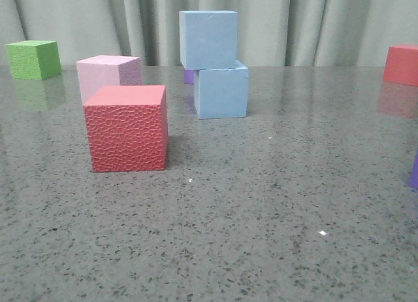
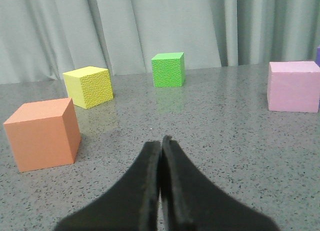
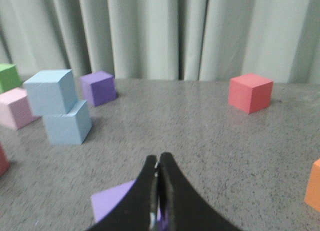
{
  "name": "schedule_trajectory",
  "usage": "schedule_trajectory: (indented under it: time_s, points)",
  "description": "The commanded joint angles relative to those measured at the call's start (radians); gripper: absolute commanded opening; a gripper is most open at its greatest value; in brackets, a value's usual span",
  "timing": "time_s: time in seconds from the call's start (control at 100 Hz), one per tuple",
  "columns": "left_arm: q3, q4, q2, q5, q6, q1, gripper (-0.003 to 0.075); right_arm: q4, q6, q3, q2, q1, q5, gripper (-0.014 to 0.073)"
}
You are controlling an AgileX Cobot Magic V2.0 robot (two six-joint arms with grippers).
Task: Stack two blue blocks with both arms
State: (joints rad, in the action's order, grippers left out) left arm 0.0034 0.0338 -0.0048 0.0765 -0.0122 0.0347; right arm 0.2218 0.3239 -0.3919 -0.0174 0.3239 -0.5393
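Note:
The two blue blocks stand stacked at the back middle of the table. The pale upper block [image 1: 208, 39] rests a little to the left on the lower block [image 1: 221, 90]. The right wrist view shows the same stack, upper block [image 3: 50, 91] on lower block [image 3: 67, 123]. My left gripper [image 2: 161, 142] is shut and empty, low over bare table. My right gripper [image 3: 158, 159] is shut and empty, above a light purple cube [image 3: 112, 203]. Neither gripper shows in the front view.
A red textured cube [image 1: 128, 127] stands in front of a pink cube [image 1: 108, 74]. A green cube [image 1: 34, 59] is back left, a red cube [image 1: 401, 64] back right. Orange [image 2: 43, 133] and yellow [image 2: 88, 86] cubes are near the left gripper. A purple cube [image 3: 98, 88] stands behind the stack.

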Motion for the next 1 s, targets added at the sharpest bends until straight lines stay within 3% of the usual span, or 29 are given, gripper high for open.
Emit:
schedule_trajectory:
  time_s: [0.0, 0.17, 0.32, 0.56, 0.99]
  points:
    - [0.025, -0.009, -0.036, -0.090, -0.008, -0.001, -0.0019, -0.049, -0.044, 0.053, -0.003, -0.091, 0.232, -0.0069]
    - [0.025, -0.009, -0.036, -0.090, -0.008, -0.001, -0.0019, -0.146, -0.113, 0.210, -0.003, -0.256, 0.459, -0.0069]
    - [0.025, -0.009, -0.036, -0.090, -0.008, -0.001, -0.0019, -0.148, -0.113, 0.306, -0.006, -0.335, 0.511, -0.0069]
    - [0.025, -0.009, -0.036, -0.090, -0.008, -0.001, -0.0019, -0.148, -0.111, 0.425, -0.011, -0.348, 0.574, -0.0069]
    - [0.025, -0.009, -0.036, -0.090, -0.008, -0.001, -0.0019, -0.148, -0.111, 0.420, -0.011, -0.348, 0.549, -0.0069]
